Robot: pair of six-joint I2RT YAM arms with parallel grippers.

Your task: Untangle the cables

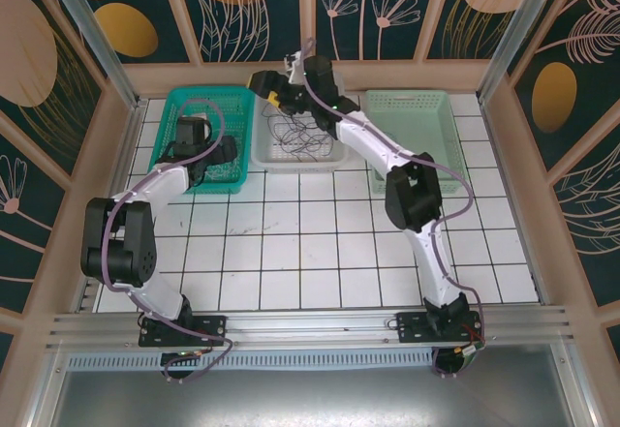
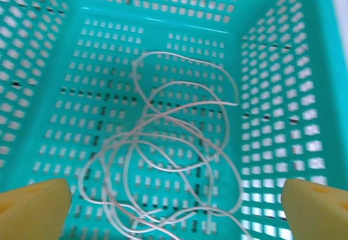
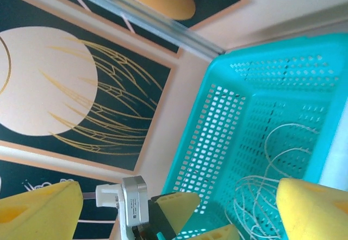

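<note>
Partly, the pale whitish looped cable is cut off at the frame edge inside the teal perforated plastic basket; fingers of left gripper and right gripper are spread, empty.

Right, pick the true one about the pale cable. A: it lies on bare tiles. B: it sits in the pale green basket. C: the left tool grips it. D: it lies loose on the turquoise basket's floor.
D: the left wrist view shows the pale cable looped on the floor of the turquoise basket, the left tool open above it.
</note>
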